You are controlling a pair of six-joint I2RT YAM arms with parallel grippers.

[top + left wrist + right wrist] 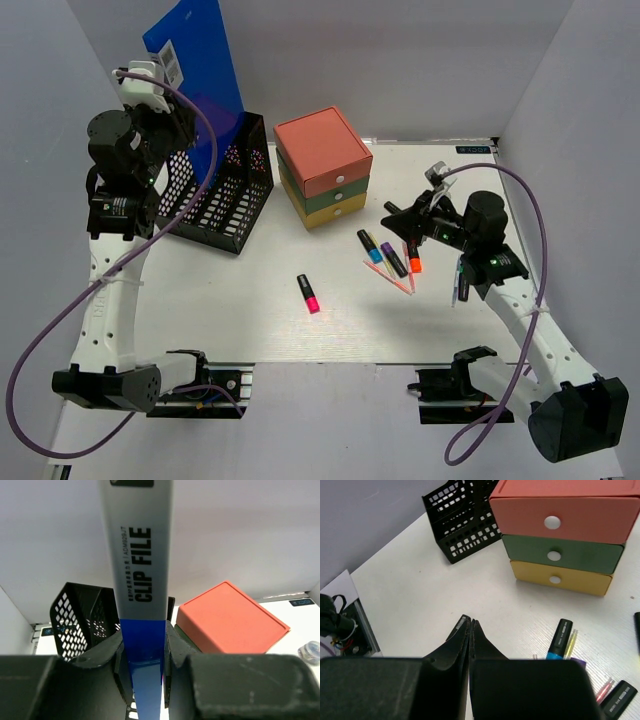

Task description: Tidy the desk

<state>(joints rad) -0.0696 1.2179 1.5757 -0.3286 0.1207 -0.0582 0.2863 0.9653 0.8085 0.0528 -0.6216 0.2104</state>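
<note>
Clip file (142, 555) gripped by left fingers (102, 652) (right fingers (455, 645) closed).

The counter (250, 300) is a broad, flat, white rectangle, lying level and closed in by pale walls (400, 60) at the left, back and right. A thin metal rail (330, 365) runs along its near edge, and a small dark label (475, 149) sits at its far right corner. It is untidy — loose markers (385, 255) lie scattered on the right half and one pink-tipped marker (308, 293) near the middle — with a drawer box (323, 165) and a black mesh holder (225, 195) standing toward the back.
</note>
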